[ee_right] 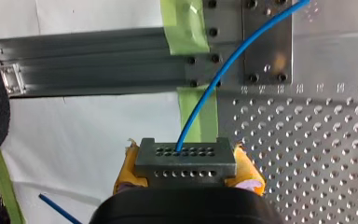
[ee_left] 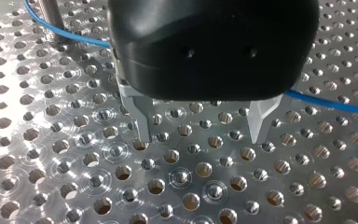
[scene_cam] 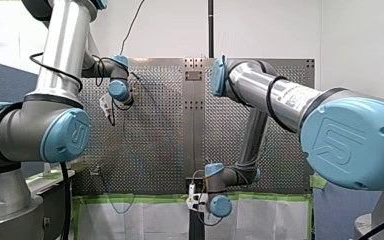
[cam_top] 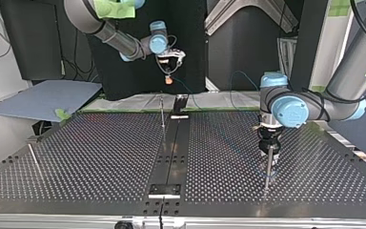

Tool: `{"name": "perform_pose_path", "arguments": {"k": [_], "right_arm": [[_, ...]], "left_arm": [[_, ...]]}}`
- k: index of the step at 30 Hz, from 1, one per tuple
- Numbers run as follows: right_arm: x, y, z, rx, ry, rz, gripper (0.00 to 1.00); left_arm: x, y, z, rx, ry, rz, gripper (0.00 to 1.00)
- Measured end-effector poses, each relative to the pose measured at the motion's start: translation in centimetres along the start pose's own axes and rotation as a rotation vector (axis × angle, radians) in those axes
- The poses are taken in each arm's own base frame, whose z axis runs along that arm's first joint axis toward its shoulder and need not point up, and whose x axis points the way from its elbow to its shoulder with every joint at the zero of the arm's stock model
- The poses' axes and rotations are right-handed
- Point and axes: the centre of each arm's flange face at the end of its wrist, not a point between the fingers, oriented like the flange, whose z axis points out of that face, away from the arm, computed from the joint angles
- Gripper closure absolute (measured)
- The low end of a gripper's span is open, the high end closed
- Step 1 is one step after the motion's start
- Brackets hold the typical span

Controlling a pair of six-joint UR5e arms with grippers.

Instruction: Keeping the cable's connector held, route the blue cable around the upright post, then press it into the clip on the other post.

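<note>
Blue cable [ee_left: 335,103] runs past the post [ee_left: 51,16], behind my left hand [ee_left: 200,135], fingers [ee_left: 142,121] apart.

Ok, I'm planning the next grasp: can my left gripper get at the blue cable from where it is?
Probably yes. The left gripper is open low over the table, and the blue cable runs under it, close beside its fingers, past the post; nothing shows between them.

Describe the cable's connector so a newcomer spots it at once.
Find the perforated table, then my right gripper beyond its taped edge. The connector is the grey block between its yellow pads, with the blue cable entering its holed face.
</note>
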Motion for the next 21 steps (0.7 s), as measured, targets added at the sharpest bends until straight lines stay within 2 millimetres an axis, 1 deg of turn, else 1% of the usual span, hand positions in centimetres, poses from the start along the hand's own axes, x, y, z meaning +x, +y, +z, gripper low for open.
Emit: {"name": "perform_pose_path", "arguments": {"k": [6, 14, 21], "right_arm": [[-0.8, 2.0, -0.9, -0.028, 0.001, 0.007, 1.00], [-1.5, 4.0, -1.8, -0.059, 0.001, 0.016, 1.00], [-2.3, 5.9, -3.1, -0.089, -0.002, 0.025, 1.00]], "left_arm": [[0.0, 0.0, 0.0, 0.000, 0.000, -0.002, 0.01], [0.0, 0.0, 0.0, 0.000, -0.001, -0.006, 0.01], [0.0, 0.0, 0.0, 0.000, -0.001, -0.011, 0.01]]}}
